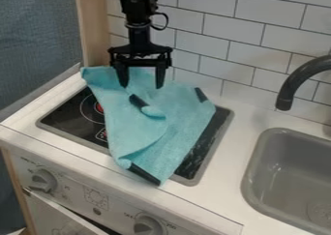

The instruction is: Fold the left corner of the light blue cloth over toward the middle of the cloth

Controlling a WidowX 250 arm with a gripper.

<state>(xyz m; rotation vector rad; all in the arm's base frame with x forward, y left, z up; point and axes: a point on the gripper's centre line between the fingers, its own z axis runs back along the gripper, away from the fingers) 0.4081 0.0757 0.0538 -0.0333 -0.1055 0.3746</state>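
**Blue cloth (155,127) sprawled over a toy cooktop (71,114), beneath wide-parted jaws**

In the camera view, with the cloth's middle as the clock's centre, the gripper (142,86) hung toward 12, its jaws wide apart over the cloth's upper part. Whether the tips touched the fabric was impossible to tell. The arm above was cut off by the top edge.

The cloth lay rumpled, with dark patches at 11, between 1 and 2, and at 6; folds obscured their full outlines. It hid the cooktop's middle and part of a ring marking (82,114) toward 9.

A grey sink (248,173) sat toward 4, cut off at the right and bottom; a dark faucet (304,77) toward 2 ran out at the right edge. One knob (43,180) stood at 8; another (148,226), at 6, was cropped below.
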